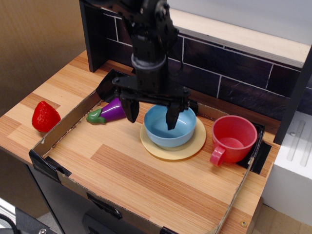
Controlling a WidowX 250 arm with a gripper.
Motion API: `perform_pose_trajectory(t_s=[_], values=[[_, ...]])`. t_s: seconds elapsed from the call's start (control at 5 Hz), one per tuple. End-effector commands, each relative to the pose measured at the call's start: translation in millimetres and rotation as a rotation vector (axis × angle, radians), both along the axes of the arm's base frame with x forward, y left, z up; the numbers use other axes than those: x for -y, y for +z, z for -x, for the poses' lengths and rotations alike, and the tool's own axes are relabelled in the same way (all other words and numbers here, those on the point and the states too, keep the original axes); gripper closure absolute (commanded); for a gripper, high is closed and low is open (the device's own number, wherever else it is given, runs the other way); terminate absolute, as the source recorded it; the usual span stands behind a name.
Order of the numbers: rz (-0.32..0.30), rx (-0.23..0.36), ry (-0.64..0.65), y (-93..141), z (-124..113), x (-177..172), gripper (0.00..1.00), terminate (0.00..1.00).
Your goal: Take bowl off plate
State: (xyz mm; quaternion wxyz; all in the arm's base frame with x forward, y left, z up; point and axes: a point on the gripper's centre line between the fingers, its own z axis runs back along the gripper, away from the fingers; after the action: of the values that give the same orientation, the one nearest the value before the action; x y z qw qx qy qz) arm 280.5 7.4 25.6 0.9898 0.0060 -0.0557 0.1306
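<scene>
Left of the bowl [169,127] lie a strawberry [45,116] and an eggplant [112,110]; the bowl sits on the plate [191,148], probably light, stiff and slick, best pinched at its rim by the gripper [151,116], jaws apart above it, with a red mug [232,139] to its right.

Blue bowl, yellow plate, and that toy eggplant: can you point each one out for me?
Bowl [163,132]: the only camera view, on its inner bottom.
Plate [184,150]: same view, on its front rim right of the bowl.
Eggplant [113,110]: same view, on its purple body.
</scene>
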Motion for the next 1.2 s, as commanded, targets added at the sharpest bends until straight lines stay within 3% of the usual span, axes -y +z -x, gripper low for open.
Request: perform_pose_trajectory(t_s=[0.0, 0.2, 0.6, 1.0], values=[[-0.01, 0.024, 0.002, -2, -8, -4, 0.0, 0.0], [0.016, 0.021, 0.007, -4, -9, -5, 1.0, 0.0], [0.031, 0.036, 0.018, -2, -9, -11, 1.0, 0.0], [0.08, 0.078, 0.0, 26, -2, -15, 1.0, 0.0]])
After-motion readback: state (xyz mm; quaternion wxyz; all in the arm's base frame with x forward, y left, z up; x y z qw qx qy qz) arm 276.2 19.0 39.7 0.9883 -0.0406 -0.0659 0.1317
